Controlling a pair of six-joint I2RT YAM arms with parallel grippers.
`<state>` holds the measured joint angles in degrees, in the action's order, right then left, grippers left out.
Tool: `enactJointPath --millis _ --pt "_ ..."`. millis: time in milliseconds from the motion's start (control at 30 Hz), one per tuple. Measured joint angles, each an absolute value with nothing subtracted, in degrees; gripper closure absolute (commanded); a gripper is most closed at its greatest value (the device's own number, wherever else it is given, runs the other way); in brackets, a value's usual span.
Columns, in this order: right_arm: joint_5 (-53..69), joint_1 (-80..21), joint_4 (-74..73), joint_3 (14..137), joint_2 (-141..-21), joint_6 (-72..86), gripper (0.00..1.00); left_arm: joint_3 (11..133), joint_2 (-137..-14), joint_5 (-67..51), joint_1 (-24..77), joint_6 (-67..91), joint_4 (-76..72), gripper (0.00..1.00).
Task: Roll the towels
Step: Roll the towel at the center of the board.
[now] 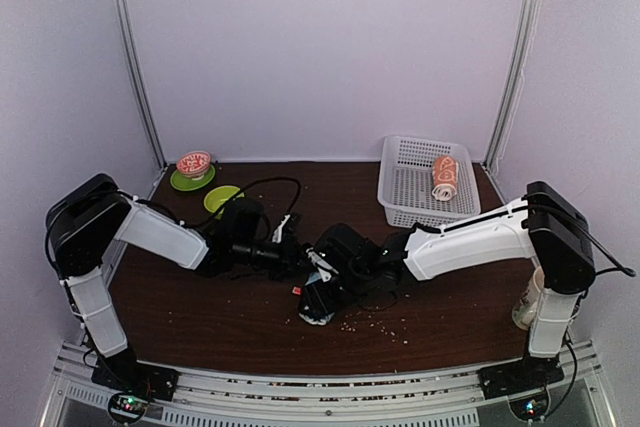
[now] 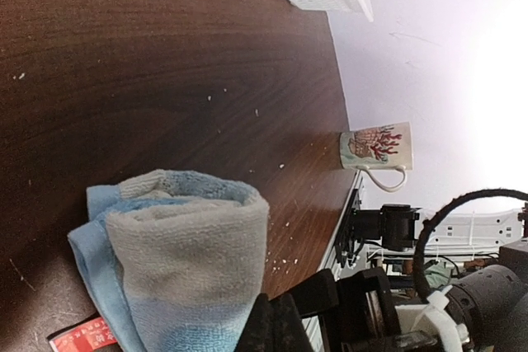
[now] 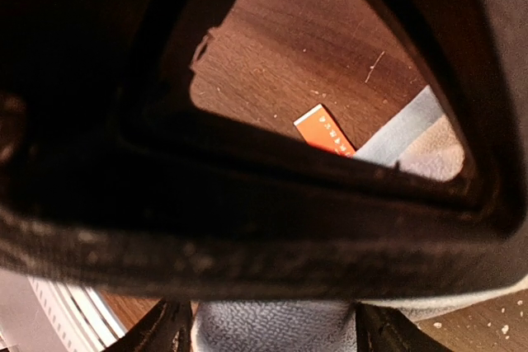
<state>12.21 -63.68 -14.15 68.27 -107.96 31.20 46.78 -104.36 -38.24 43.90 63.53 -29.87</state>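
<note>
The light-blue towel (image 2: 181,261) lies rolled into a thick roll on the brown table, with a red tag (image 2: 78,337) at its end. In the top view only a bit of it (image 1: 318,315) shows beneath the two grippers. My right gripper (image 3: 276,331) is part open around this roll, with grey-blue cloth filling the gap between its fingers. My left gripper (image 2: 271,319) has its fingers together against the roll's right side. I cannot tell whether it pinches any cloth. The orange towel (image 1: 445,177) lies rolled in the white basket (image 1: 405,192).
Both grippers (image 1: 296,265) (image 1: 328,295) meet at the table's middle, and the left one blocks most of the right wrist view. Green plates and a patterned bowl (image 1: 194,163) stand at the back left. A mug (image 2: 375,146) stands at the front right edge. White crumbs (image 1: 375,325) lie on the table.
</note>
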Motion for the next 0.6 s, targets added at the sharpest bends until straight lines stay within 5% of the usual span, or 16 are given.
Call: enactJointPath --millis 600 --pt "12.01 -62.87 -19.16 68.20 -108.25 31.86 0.30 51.68 -113.21 -40.97 45.47 61.98 -30.33 1.00"
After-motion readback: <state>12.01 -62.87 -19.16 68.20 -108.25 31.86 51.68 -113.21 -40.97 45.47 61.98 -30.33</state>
